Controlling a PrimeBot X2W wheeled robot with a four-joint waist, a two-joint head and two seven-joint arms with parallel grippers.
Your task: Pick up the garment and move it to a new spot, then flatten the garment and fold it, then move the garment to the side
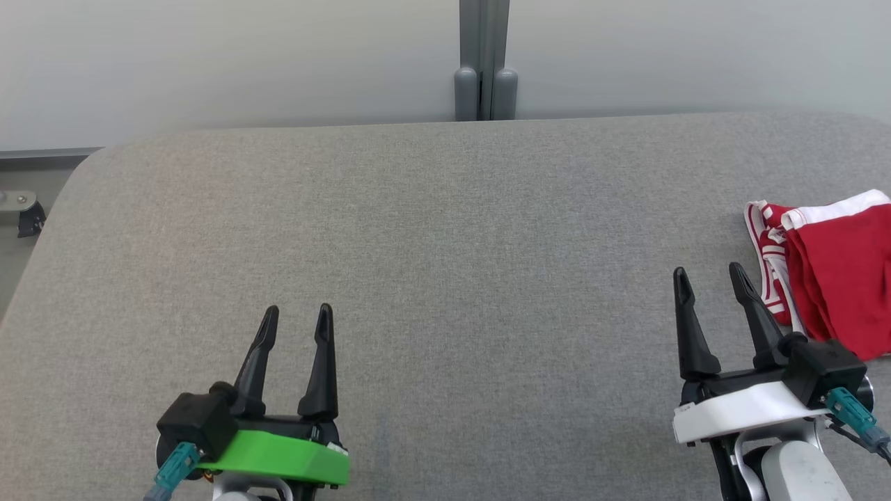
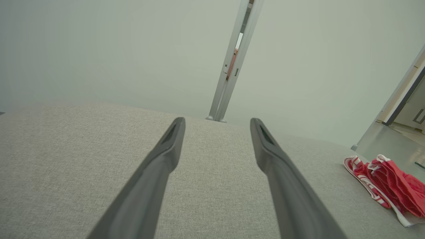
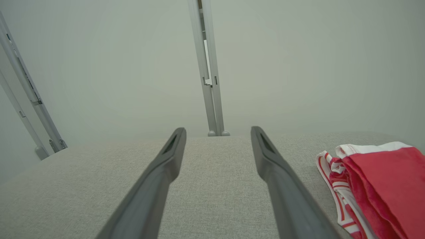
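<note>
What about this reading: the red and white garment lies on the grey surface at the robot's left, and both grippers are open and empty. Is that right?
Wrong side. The red and white garment lies on the grey surface at the robot's right, next to the right gripper, as the head view shows. The left gripper and the right one are open and empty.

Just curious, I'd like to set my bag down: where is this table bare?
The grey table is bare from the left pincer across to the right pincer and back to the post. The right edge is crowded by the red garment.
</note>
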